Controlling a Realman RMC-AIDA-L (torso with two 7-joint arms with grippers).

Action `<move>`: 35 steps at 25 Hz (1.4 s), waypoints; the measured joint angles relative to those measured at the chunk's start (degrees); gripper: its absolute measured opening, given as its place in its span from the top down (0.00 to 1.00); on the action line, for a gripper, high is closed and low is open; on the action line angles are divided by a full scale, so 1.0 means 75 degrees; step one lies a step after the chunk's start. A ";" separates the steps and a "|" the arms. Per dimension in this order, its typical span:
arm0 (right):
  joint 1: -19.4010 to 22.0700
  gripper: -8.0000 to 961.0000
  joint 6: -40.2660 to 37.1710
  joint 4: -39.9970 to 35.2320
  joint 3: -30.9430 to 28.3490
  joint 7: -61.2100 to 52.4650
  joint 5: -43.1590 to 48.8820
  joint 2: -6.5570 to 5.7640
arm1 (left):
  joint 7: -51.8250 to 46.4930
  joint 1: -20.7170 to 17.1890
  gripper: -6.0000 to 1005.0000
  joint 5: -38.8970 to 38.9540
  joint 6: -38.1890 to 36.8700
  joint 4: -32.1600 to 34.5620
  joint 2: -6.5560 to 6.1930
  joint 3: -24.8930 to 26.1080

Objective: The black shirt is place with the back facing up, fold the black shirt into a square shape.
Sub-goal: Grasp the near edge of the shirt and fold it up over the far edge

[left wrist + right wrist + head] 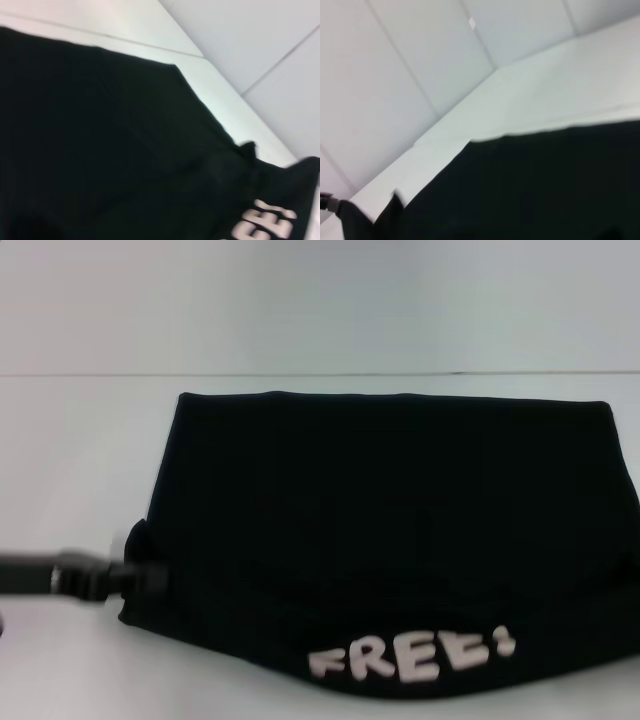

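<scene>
Progress: you see the large black soft cloth T-shirt (390,540) folded into a wide block on the white bench (80,440), "FREE!" lettering at the near edge | Left pincer (140,578) at its left edge, fingers shut | Right pincer unseen | Remaining: judged narrowing fold to square.

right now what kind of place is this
Probably a robot test bench or lab: a plain white table, bare pale panel walls, and only the black shirt on it, with the left gripper at its edge.
</scene>
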State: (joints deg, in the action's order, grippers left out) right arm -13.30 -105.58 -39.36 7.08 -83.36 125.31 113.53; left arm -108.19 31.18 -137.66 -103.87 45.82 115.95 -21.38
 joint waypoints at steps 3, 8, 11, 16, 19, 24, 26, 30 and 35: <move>-0.0346 0.98 0.0311 0.0008 -0.0328 -0.0026 -0.0009 -0.0017 | -0.0047 0.0469 0.99 -0.0009 0.0818 -0.0428 -0.0159 -0.0049; -0.0979 0.98 0.1162 0.0245 -0.0608 -0.0360 -0.0030 -0.0177 | -0.0232 0.1135 0.99 -0.0059 0.2322 -0.0956 -0.0374 -0.0373; -0.1351 0.98 0.2012 0.0448 -0.0582 -0.0627 -0.0028 -0.0239 | -0.0532 0.1455 0.99 -0.0063 0.3418 -0.1002 -0.0398 -0.0936; -0.1983 0.98 0.3777 0.1013 -0.0325 -0.1011 0.0039 -0.0355 | -0.0561 0.1832 0.99 -0.0065 0.4340 -0.1214 -0.0399 -0.1127; -0.2513 0.98 0.5137 0.1607 0.0060 -0.1122 0.0045 -0.0517 | -0.0543 0.2050 0.99 -0.0066 0.5107 -0.1424 -0.0417 -0.1153; -0.3118 0.98 0.6382 0.2050 0.0486 -0.1160 0.0046 -0.0577 | -0.0470 0.2275 0.99 -0.0039 0.6315 -0.1711 -0.0367 -0.1435; -0.3444 0.98 0.7024 0.2222 0.0749 -0.1174 0.0046 -0.0550 | -0.0465 0.2429 0.99 -0.0039 0.7274 -0.1889 -0.0215 -0.1921; -0.3931 0.98 0.8084 0.2473 0.1149 -0.1196 0.0045 -0.0428 | -0.0462 0.2573 0.99 -0.0016 0.8190 -0.2129 -0.0110 -0.2496; -0.4331 0.98 0.8814 0.2559 0.1329 -0.1268 0.0040 -0.0317 | -0.0451 0.2727 0.99 -0.0011 0.8513 -0.2276 -0.0104 -0.2577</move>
State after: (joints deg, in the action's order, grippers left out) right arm -45.78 -39.47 -20.17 17.05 -92.87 125.61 111.15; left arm -111.57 51.63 -137.74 -40.02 28.75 115.17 -40.70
